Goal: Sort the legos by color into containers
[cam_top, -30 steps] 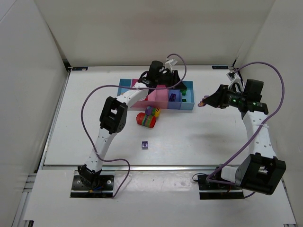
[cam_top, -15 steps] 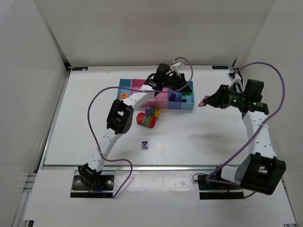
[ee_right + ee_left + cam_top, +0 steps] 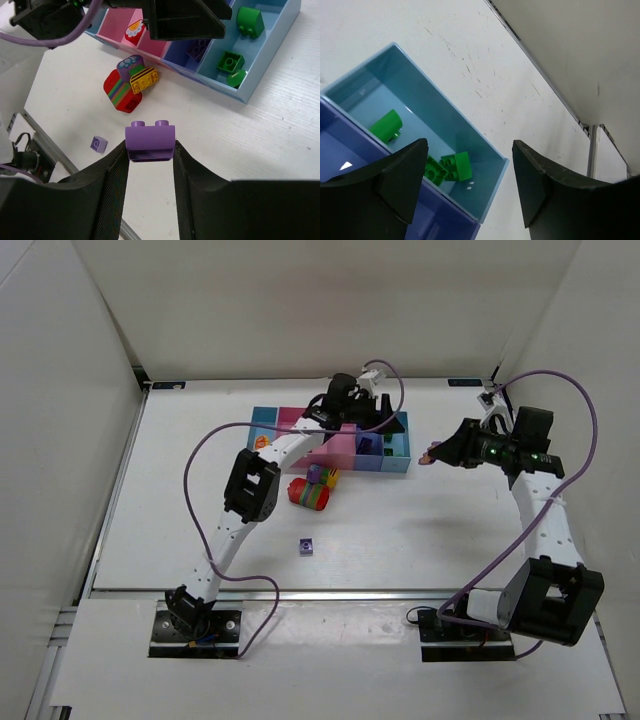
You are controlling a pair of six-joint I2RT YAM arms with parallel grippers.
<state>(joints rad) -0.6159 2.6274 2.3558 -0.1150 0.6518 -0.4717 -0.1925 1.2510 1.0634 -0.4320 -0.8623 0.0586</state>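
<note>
My left gripper [image 3: 470,145] hangs open over the right-end light blue bin [image 3: 445,112] of the containers [image 3: 405,466], with nothing between its fingers. Three green legos [image 3: 457,165] lie in that bin. Right of the containers and above the table, my right gripper [image 3: 150,148] is shut on a purple two-stud lego [image 3: 150,140]. In the top view this gripper [image 3: 432,454] points left toward the row. A multicoloured chunk [image 3: 312,487] of red, green, yellow and purple legos lies in front of the bins. A small purple lego [image 3: 306,546] lies nearer the arms.
The dark blue bin [image 3: 192,47] holds a purple brick, and a pink bin [image 3: 117,27] holds a flower-shaped piece. White walls enclose the table at the back and sides. The left arm's purple cable arches over the table's left half.
The left gripper moved only slightly over the right-end bin, and its jaws have opened. The right arm has barely moved and still holds the purple lego.
</note>
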